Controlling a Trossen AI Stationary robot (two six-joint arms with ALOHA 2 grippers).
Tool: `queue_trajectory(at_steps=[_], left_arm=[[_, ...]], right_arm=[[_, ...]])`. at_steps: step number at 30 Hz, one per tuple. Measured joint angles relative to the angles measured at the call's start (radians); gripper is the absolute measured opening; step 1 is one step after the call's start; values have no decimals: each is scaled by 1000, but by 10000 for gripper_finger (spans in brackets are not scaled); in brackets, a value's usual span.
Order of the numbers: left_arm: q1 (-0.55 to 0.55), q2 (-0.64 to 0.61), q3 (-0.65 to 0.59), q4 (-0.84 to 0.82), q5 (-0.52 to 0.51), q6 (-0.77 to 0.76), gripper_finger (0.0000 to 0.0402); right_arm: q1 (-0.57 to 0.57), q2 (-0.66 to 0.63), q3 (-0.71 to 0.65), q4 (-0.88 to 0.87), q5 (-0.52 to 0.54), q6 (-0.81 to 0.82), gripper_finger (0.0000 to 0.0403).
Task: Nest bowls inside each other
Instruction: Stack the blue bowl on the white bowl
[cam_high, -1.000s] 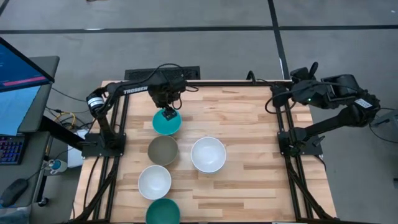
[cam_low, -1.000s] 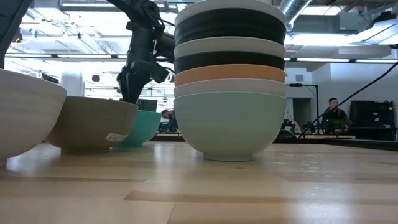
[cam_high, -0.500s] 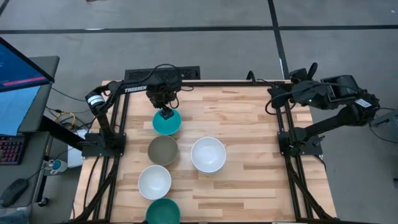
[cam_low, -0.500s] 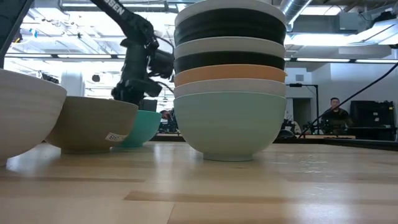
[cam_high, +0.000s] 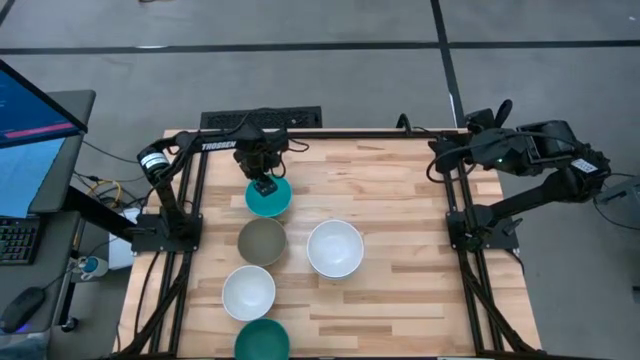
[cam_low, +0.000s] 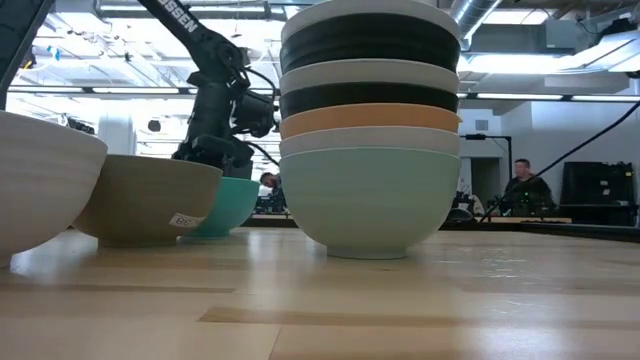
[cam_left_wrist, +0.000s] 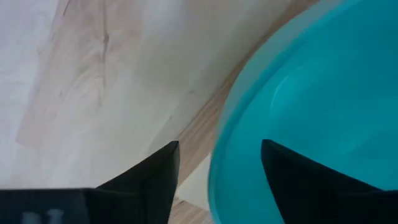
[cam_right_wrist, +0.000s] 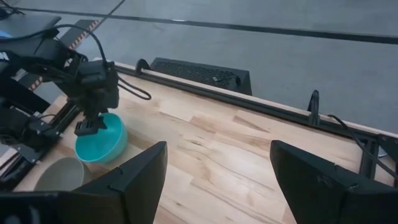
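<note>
Wooden tabletop (cam_high: 400, 200) carries our bowls. Our left gripper (cam_high: 264, 185) straddles the far rim of the turquoise bowl (cam_high: 268, 199), jaws wide, one finger inside and one outside, seemingly for a rim pinch. Our right gripper (cam_high: 440, 160) waits open at the table's far right corner. Nearby, the nested stack (cam_low: 370, 130) likely awaits it.

Tall nested bowl stack (cam_low: 370, 130), turquoise bowl (cam_high: 268, 197), taupe bowl (cam_high: 262, 241), white bowl (cam_high: 248, 291), teal bowl (cam_high: 262, 341), all upright.

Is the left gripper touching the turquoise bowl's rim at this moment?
Cannot tell. In the left wrist view the open fingers straddle the turquoise bowl rim with a gap visible at the outer one; the inner one overlaps the bowl's inside, contact unclear.
</note>
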Motion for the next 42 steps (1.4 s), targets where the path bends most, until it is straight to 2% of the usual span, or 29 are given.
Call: queue_trajectory(at_steps=[3, 9, 11, 16, 20, 24, 28, 33, 36, 38, 42], left_arm=[[-1, 0, 0, -2, 0, 14, 172], [-2, 0, 2, -4, -9, -4, 38], [-2, -1, 6, -6, -2, -28, 12], [-3, -2, 39, -25, -15, -49, 10], [7, -3, 131, -114, -72, -18, 3], [28, -3, 295, -241, -71, -9, 2], [23, -4, 541, -405, 61, -82, 2], [-104, -5, 889, -461, 142, -178, 1], [-217, -4, 1036, -462, 152, -252, 1], [-298, -4, 1081, -459, 122, -296, 0], [-445, 4, 1082, -419, 54, -379, 0]], right_arm=[[0, 0, 0, 0, 0, 0, 306], [0, 0, 0, 1, 0, 0, 306], [0, 0, 0, 0, 0, 0, 306], [0, 0, 0, 0, 0, 0, 306], [0, 0, 0, 0, 0, -1, 306], [0, 0, 0, 0, 0, -5, 306], [0, 0, 0, -12, 0, -8, 306], [0, 0, -1, -15, 0, -10, 306], [0, 0, -17, -14, 5, -10, 306], [0, -1, -42, -15, 14, -10, 306], [0, -1, -92, -12, 22, -9, 306]])
